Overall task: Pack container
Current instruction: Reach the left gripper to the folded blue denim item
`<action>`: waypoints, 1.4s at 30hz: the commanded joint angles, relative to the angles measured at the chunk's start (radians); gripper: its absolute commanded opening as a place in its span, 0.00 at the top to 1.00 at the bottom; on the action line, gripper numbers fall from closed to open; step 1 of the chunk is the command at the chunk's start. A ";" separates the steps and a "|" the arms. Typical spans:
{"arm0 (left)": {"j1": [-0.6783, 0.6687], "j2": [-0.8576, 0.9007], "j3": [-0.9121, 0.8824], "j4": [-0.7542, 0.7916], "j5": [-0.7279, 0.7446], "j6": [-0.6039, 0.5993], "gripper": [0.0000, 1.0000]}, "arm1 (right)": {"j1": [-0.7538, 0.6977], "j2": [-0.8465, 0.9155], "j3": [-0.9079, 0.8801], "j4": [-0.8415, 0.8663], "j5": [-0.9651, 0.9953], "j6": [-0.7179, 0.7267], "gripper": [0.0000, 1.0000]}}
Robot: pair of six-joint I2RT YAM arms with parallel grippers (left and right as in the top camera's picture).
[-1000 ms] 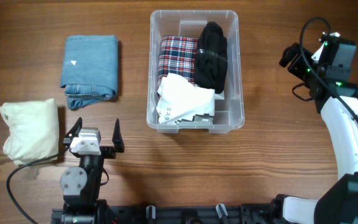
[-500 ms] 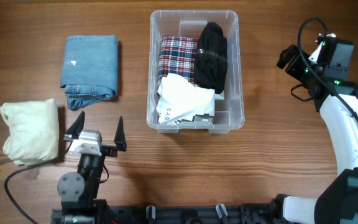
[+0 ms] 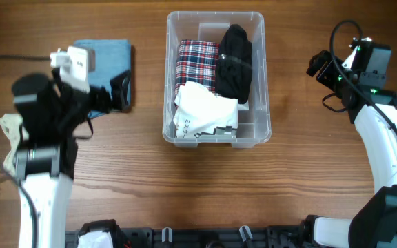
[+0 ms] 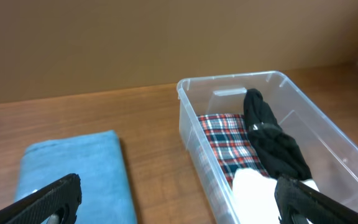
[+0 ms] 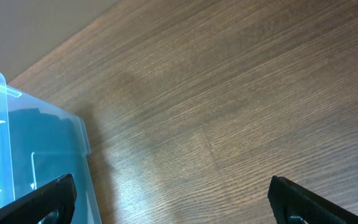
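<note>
- The clear rectangular plastic container with rounded corners (image 3: 253,129) stands on the brown wooden bench (image 3: 302,172), between the two arms.
- Three things already lie inside it. There is a folded red, white and blue checked garment (image 3: 196,63) with a black rolled garment (image 3: 234,62) beside it. A white folded garment with dark print (image 3: 202,110) lies partly over the checked one.
- Two things wait on the bench to the left of the container: a folded blue denim garment (image 3: 105,58) and a pale cream folded cloth (image 3: 7,131). The packing therefore looks a little more than half done.
- The left jaws are spread wide and grasp nothing. They hang over the edge of the denim garment and the bare wood next to it, so the denim is probably the next piece.
- The right jaws are also released and empty, over bare bench to the right of the container.
- The overhead view gives the whole layout, but the left arm (image 3: 43,131) hides most of the cream cloth and part of the denim.
- The left wrist view shows the denim (image 4: 73,174) and the container (image 4: 229,79) from a low angle, but not the cream cloth.
- The right wrist view shows only one corner of the container (image 5: 5,149) and bare wood.
</note>
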State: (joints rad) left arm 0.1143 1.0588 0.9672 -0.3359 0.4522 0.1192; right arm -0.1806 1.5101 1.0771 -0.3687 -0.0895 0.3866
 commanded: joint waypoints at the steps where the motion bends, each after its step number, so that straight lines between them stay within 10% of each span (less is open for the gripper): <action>1: 0.005 0.146 0.130 -0.081 -0.129 -0.138 0.00 | -0.004 0.007 0.024 0.002 -0.009 -0.018 0.00; 7: 0.006 0.409 0.488 -0.422 -0.359 -0.180 0.00 | -0.004 0.007 0.024 0.002 -0.009 -0.018 0.00; 12: 0.001 0.482 0.509 -0.342 -0.270 -0.180 0.00 | -0.004 0.007 0.024 0.002 -0.009 -0.017 0.00; 20: -0.201 0.558 0.509 -0.332 -0.777 -0.262 0.00 | -0.004 0.007 0.024 0.002 -0.009 -0.018 0.00; 42: -0.222 0.947 0.509 -0.230 -0.748 -0.309 0.00 | -0.004 0.007 0.024 0.002 -0.009 -0.017 0.00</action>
State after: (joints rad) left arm -0.1040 1.9644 1.4586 -0.5819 -0.3050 -0.2214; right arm -0.1806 1.5101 1.0771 -0.3698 -0.0895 0.3870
